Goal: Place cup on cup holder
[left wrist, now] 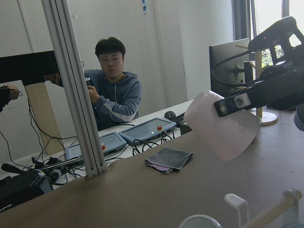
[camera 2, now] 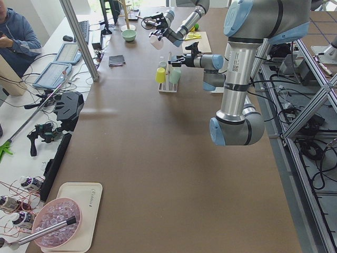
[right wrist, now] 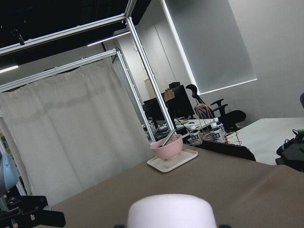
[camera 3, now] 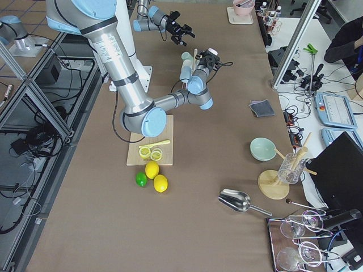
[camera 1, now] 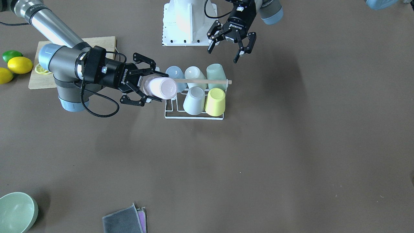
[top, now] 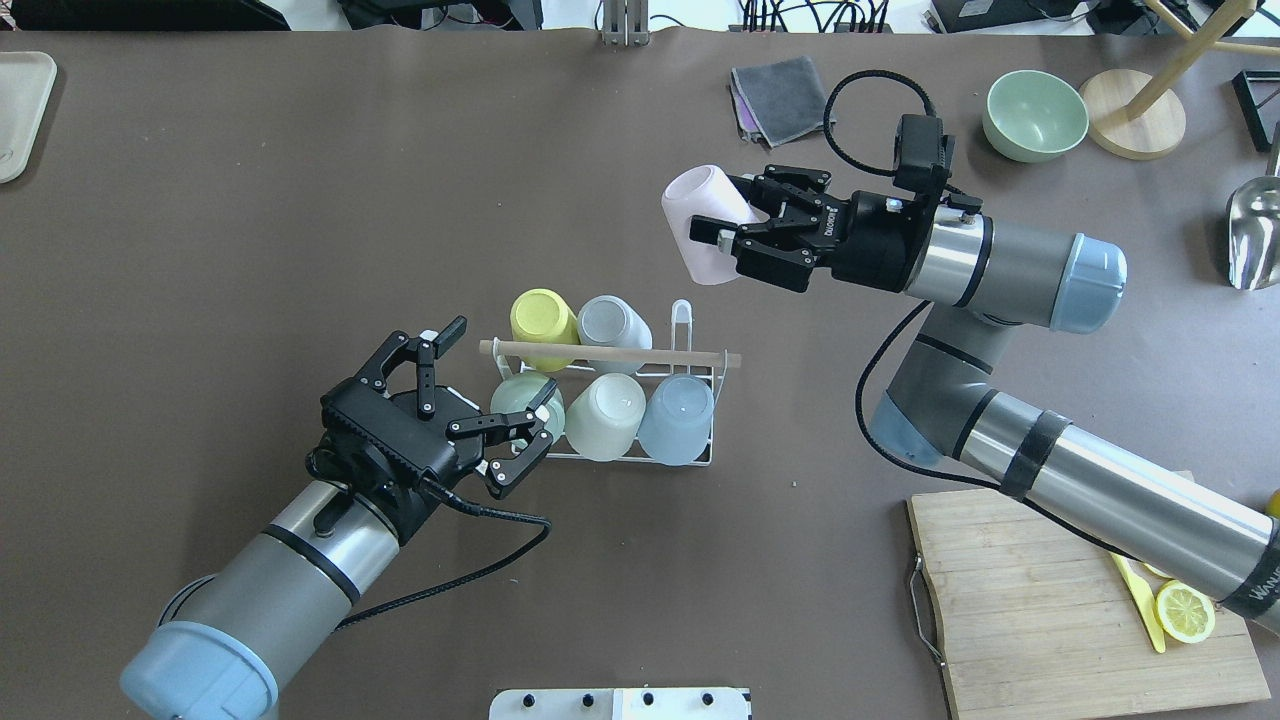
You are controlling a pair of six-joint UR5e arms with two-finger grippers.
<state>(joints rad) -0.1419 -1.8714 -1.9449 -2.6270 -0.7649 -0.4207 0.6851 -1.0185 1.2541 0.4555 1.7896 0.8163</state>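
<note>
A pale pink cup (top: 700, 225) hangs in the air, tipped on its side, with my right gripper (top: 722, 215) shut on it. In the front view the cup (camera 1: 160, 88) overlaps the left end of the cup holder (camera 1: 194, 117), a white wire rack with a wooden rod (top: 610, 352) across its top. Several cups sit upside down on the rack: yellow (top: 543, 315), grey, green, cream and blue. My left gripper (top: 495, 385) stands open and empty beside the rack's green-cup end. The left wrist view shows the pink cup (left wrist: 223, 126) above the table.
A wooden cutting board (top: 1050, 600) with lemon slices lies under my right arm. Lemons and a lime (camera 1: 16, 64) sit beside it. A green bowl (top: 1035, 115), a grey cloth (top: 785, 95) and a metal scoop (top: 1255, 235) lie at the far right. A person sits beyond the table.
</note>
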